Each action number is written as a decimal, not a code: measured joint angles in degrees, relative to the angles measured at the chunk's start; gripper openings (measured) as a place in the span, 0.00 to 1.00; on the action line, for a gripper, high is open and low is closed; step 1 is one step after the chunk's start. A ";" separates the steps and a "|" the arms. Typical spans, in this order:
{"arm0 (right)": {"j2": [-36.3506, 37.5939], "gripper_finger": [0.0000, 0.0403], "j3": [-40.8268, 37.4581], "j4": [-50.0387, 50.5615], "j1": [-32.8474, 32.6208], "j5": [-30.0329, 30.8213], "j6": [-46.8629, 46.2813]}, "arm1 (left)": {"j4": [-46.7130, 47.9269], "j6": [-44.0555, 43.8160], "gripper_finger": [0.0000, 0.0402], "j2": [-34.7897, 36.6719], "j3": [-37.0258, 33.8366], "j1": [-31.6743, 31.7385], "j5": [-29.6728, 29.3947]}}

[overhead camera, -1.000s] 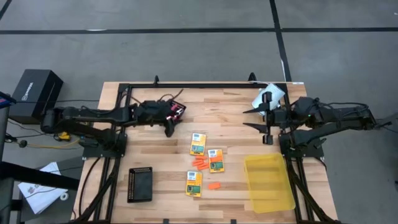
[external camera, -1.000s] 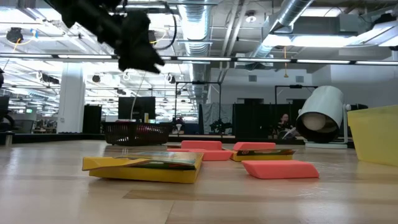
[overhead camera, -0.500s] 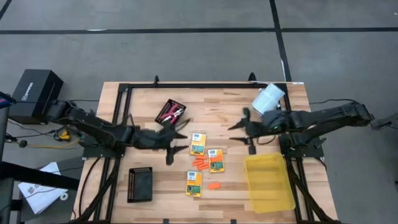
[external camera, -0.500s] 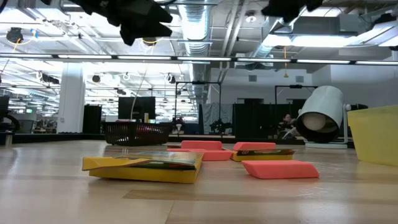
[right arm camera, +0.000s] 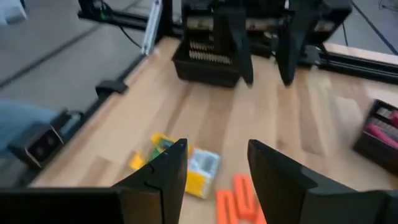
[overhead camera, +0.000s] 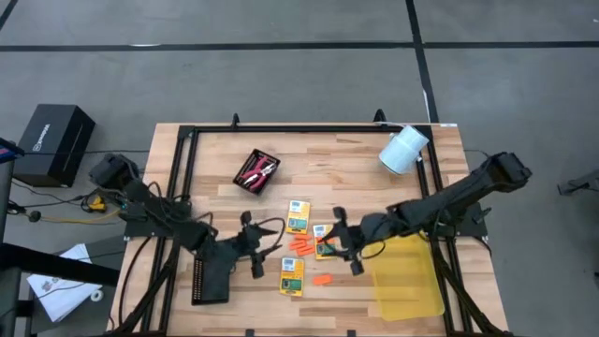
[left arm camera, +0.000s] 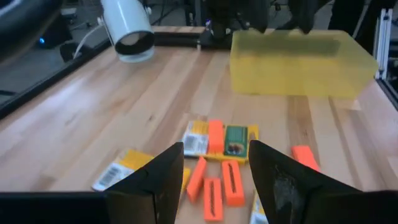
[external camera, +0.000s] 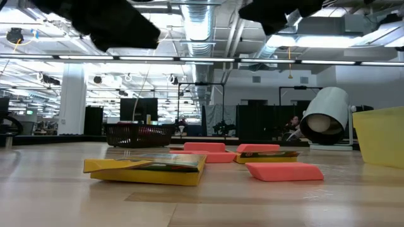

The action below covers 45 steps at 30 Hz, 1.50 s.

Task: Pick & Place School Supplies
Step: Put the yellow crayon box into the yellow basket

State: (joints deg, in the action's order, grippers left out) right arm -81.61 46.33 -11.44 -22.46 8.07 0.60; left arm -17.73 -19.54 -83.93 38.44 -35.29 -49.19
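Jaws of both grippers gape empty above flat yellow crayon boxes [overhead camera: 292,275] on pale plank wood.

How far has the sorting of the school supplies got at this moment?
Done: only the small tray at the back holds red-handled tools. In hand: nothing; the left claw and right claw both hover open on either side of the pile. Left: three crayon boxes and the orange pieces lie on the table; the yellow bin looks empty.
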 joint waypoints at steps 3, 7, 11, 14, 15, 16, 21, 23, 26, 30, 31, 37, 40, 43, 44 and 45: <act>-3.19 0.40 0.00 -3.66 -2.12 1.99 -2.77 | -0.41 -3.27 0.43 -3.72 0.00 -2.47 -2.74; -6.73 0.40 0.52 -5.16 -5.60 8.07 -6.02 | -0.85 -6.76 0.43 -7.96 -0.02 -5.16 -4.48; -10.56 0.40 4.07 -2.83 -8.77 14.64 -8.52 | -2.10 -9.66 0.43 -10.24 -0.02 -7.68 -4.62; -14.07 0.40 8.39 2.98 -10.55 20.36 -10.28 | -2.73 -9.83 0.43 -10.36 -0.02 -9.18 -4.90; -15.48 0.40 10.13 5.68 -10.91 22.12 -11.44 | -2.98 -9.82 0.43 -10.35 -0.02 -9.53 -4.98; -16.96 0.40 11.85 8.48 -11.08 23.55 -12.83 | -3.22 -9.66 0.43 -10.27 -0.02 -9.91 -5.48; -23.67 0.40 17.72 23.87 -10.96 27.23 -21.16 | -3.47 -9.35 0.43 -9.20 0.00 -11.43 -6.20; -26.22 0.40 19.36 27.77 -10.68 27.75 -24.16 | -3.76 -9.34 0.43 -9.12 0.00 -12.18 -6.21; -28.88 0.40 20.59 32.78 -10.47 27.94 -27.21 | -3.81 -9.20 0.43 -9.12 0.00 -12.96 -6.52; -30.31 0.40 20.68 36.41 -10.19 26.34 -30.60 | -3.97 -8.93 0.43 -9.12 0.00 -13.23 -6.52; -30.31 0.40 20.60 37.07 -10.15 26.26 -31.00 | -4.02 -8.91 0.43 -9.12 0.00 -13.27 -6.52; -30.08 0.40 20.46 38.03 -10.16 25.61 -30.84 | -4.46 -7.72 0.43 -9.12 0.00 -13.20 -6.54; -30.09 0.40 20.46 38.33 -10.21 24.43 -30.82 | -4.75 -7.73 0.43 -9.12 0.00 -13.20 -6.54; -30.09 0.40 20.46 38.63 -10.54 23.94 -31.10 | -4.79 -7.72 0.43 -9.12 0.00 -13.20 -6.54; -30.09 0.40 20.46 38.64 -10.65 23.94 -31.10 | -4.86 -7.71 0.43 -9.12 0.00 -13.20 -6.54; -30.09 0.40 20.47 38.69 -10.82 23.96 -31.12 | -4.82 -7.71 0.43 -9.12 0.00 -13.20 -6.54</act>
State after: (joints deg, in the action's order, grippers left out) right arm -111.70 66.79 27.24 -33.27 32.03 -30.52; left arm -22.55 -27.24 -93.06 38.44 -48.49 -55.72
